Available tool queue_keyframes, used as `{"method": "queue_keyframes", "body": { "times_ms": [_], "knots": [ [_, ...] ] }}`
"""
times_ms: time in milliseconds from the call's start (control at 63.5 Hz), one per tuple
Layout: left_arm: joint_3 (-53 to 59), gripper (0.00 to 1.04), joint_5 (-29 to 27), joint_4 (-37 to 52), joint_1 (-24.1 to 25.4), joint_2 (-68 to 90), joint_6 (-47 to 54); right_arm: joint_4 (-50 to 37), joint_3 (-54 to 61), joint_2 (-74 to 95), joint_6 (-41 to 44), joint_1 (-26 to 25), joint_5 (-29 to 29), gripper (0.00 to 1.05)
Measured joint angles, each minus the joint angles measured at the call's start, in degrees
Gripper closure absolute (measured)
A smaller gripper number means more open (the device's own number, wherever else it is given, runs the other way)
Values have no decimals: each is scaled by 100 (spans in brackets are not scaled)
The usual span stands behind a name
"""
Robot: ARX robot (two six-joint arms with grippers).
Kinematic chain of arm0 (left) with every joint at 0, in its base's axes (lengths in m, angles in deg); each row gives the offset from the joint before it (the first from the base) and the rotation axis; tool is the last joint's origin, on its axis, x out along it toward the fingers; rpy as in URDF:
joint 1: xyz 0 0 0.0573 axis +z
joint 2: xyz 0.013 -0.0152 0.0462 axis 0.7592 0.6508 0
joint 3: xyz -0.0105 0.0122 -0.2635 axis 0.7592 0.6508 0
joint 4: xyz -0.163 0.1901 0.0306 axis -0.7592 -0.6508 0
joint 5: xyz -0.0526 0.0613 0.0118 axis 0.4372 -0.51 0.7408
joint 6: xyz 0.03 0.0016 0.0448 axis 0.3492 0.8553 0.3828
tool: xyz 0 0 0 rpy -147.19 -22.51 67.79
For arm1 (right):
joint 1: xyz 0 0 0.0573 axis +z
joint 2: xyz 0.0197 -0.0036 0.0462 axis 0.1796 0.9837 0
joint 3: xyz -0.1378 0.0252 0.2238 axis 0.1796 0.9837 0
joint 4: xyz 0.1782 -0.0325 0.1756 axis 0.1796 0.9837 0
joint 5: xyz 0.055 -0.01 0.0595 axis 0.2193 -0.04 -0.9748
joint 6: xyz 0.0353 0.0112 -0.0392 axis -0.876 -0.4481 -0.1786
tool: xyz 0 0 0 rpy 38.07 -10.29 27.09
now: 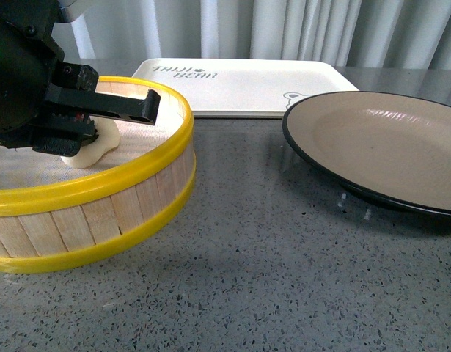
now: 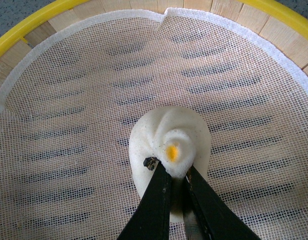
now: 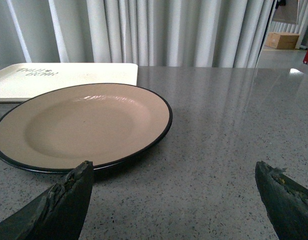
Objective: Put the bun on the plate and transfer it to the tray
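Over on the left, inside that steamer basket (image 1: 100, 187), what has the left gripper (image 2: 176, 172) got?

It's got the bun (image 2: 164, 130). Both black fingers (image 2: 156, 200) are drawn in close and pinched on its pleated top, right beside the little orange dot. From the front the bun (image 1: 93, 149) looks squashed under the arm, and it's sitting on the white mesh liner (image 2: 93, 100) on the basket floor.

So it isn't on the plate?

No. The plate (image 1: 386, 147) is off to the right of the basket on the grey speckled table (image 1: 284, 279). It's bare, beige inside with a black rim, and clear of the basket.

And the tray?

The tray (image 1: 240, 92) lies flat at the back, behind both of them. It's cream, with dark lettering near its far edge and a bear face at the corner nearest the plate. The plate's rim overlaps that corner from where I stand, but I can't tell whether they touch.

What's the right gripper (image 3: 173, 167) doing?

Its fingers (image 3: 68, 200) are spread wide apart with nothing between them. It's low over the table, facing the plate's near edge.

Anything else about?

Pale curtains (image 1: 284, 29) hang along the back.
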Motion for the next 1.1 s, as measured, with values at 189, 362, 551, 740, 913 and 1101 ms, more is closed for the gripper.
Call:
{"method": "queue_keyframes", "body": {
  "times_ms": [189, 362, 551, 740, 913, 1101],
  "knots": [
    [-9, 101, 0, -28, 0, -22, 2, 0, 0, 0, 0, 0, 0, 9],
    [-212, 101, 2, -243, 33, -240, 31, 0, 0, 0, 0, 0, 0, 9],
    [-748, 101, -72, -424, 0, -525, 160, 0, 0, 0, 0, 0, 0, 9],
    [-1434, 101, -177, -459, -431, -396, 302, 0, 0, 0, 0, 0, 0, 9],
    [-2308, 101, -264, -396, -1158, 221, 518, 0, 0, 0, 0, 0, 0, 9],
    [-3211, 101, -251, -330, -2107, 1364, 723, 0, 0, 0, 0, 0, 0, 9]
  ]
}}
